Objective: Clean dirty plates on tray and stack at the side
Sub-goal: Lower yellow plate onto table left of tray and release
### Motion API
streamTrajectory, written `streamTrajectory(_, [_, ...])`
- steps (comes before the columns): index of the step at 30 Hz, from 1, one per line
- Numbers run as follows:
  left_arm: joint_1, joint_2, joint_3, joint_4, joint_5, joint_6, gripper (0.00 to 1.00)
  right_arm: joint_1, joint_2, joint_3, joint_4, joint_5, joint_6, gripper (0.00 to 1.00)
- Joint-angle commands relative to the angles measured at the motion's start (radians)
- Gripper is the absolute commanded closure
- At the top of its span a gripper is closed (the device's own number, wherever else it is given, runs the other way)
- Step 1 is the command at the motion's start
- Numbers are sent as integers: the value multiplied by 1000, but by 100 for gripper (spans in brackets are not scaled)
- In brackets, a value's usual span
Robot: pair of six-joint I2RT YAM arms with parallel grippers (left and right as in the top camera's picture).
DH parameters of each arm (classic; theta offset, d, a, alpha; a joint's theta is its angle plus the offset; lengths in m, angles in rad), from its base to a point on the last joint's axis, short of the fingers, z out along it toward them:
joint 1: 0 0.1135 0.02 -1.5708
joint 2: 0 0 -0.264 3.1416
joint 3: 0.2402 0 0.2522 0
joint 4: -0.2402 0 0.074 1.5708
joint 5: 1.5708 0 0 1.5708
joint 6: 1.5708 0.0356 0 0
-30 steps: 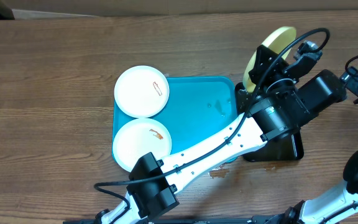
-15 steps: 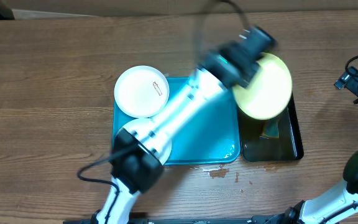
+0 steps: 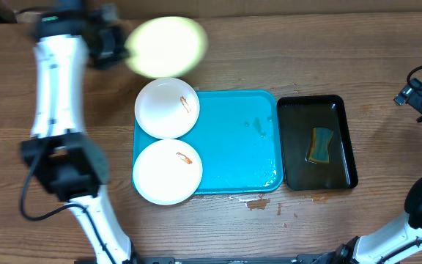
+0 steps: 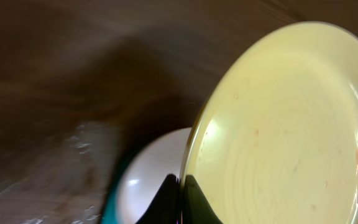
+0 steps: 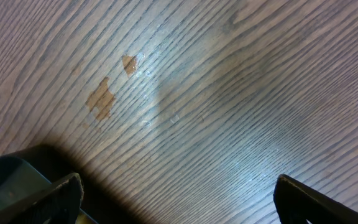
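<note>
Nearest us, brown spots (image 3: 258,204) lay on the table (image 3: 357,51), just off the near rim of the turquoise tray (image 3: 240,158). The right pincer (image 5: 179,198) hung off to the right, its jaws spread wide over bare wood and holding nothing.

On the tray's left end sat the nearer white plate (image 3: 167,171). Just beyond it was the farther white plate (image 3: 167,108), which overhung the far corner. Each showed a small brown-orange smear, so we judged both not yet cleaned.

Beside the tray on the right, the black tray (image 3: 341,158) lay uncovered with the sponge (image 3: 318,145) in it. A second earlier the left arm had stood over it, holding a plate on edge. Since then that arm had swept across the whole tray. The left pincer (image 4: 180,200) was now at the far left of the table, clamped shut on the rim of the pale yellow plate (image 3: 165,46). The plate hung blurred above the wood, beyond the farther white plate. In the wrist view a few faint orange specks showed on its face.

We took this to mean that the first plate was through its wash and on its way to the stacking spot, with two plates left to do.
</note>
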Motion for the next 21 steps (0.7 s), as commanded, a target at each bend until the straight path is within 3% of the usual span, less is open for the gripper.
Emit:
streamTrajectory(1, [145,3,-5,-53,-98,-9,96,-2,-18,8,3,0,4,0])
streamTrajectory(9, [348,3,-184,-22,-203,-10,96,-2,-18,8,3,0,4,0])
streamTrajectory(16, [392,3,-388,167,-208,-9,96,-2,-18,8,3,0,4,0])
streamTrajectory(21, [393,3,-426,224,-219,-13,96,-2,-18,8,3,0,4,0])
